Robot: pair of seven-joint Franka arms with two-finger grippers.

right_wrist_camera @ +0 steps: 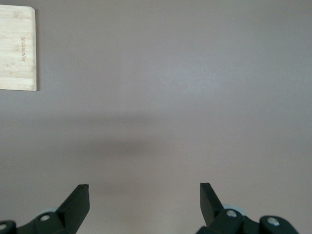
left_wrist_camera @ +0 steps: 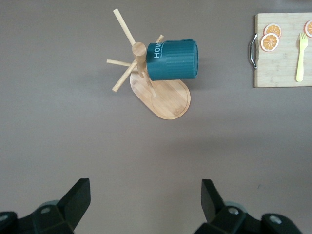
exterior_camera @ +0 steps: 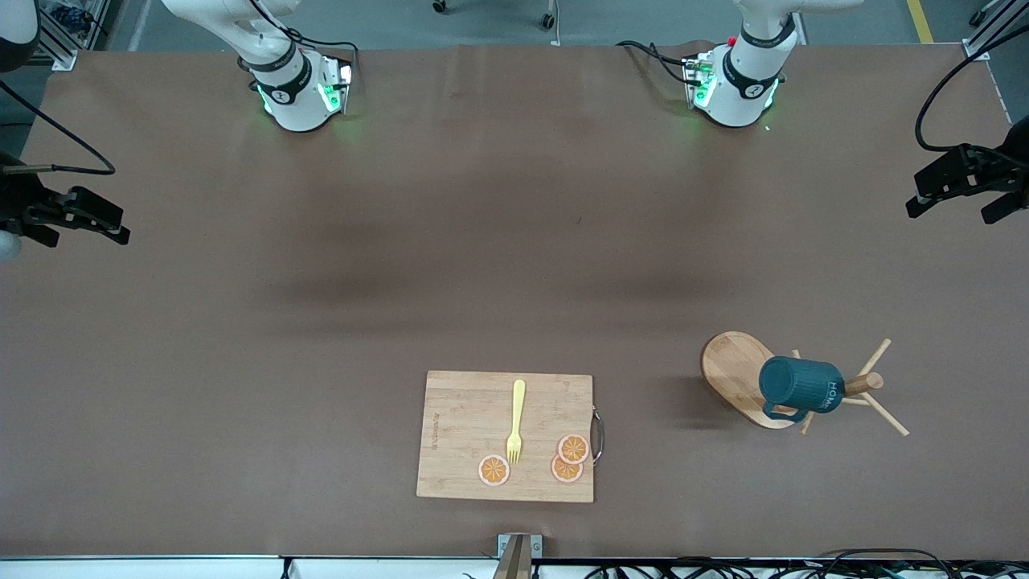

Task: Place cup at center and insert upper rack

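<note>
The dark teal cup (exterior_camera: pixel 804 386) hangs on its side on a peg of the wooden mug tree (exterior_camera: pixel 730 368), which stands on its oval base toward the left arm's end of the table. Both also show in the left wrist view: the cup (left_wrist_camera: pixel 173 60) and the tree (left_wrist_camera: pixel 165 100). My left gripper (exterior_camera: pixel 949 213) is open and empty, high at the left arm's end of the table, well apart from the tree; its own view (left_wrist_camera: pixel 145 190) shows only bare table between the fingers. My right gripper (exterior_camera: pixel 84 240) is open and empty at the right arm's end, over bare table in its own view (right_wrist_camera: pixel 144 192).
A rectangular wooden cutting board (exterior_camera: pixel 458 434) with a metal handle lies near the front camera's edge, mid-table. On it lie a yellow fork (exterior_camera: pixel 515 422) and three orange slices (exterior_camera: pixel 573 448). The board also shows in the left wrist view (left_wrist_camera: pixel 280 58) and the right wrist view (right_wrist_camera: pixel 17 48).
</note>
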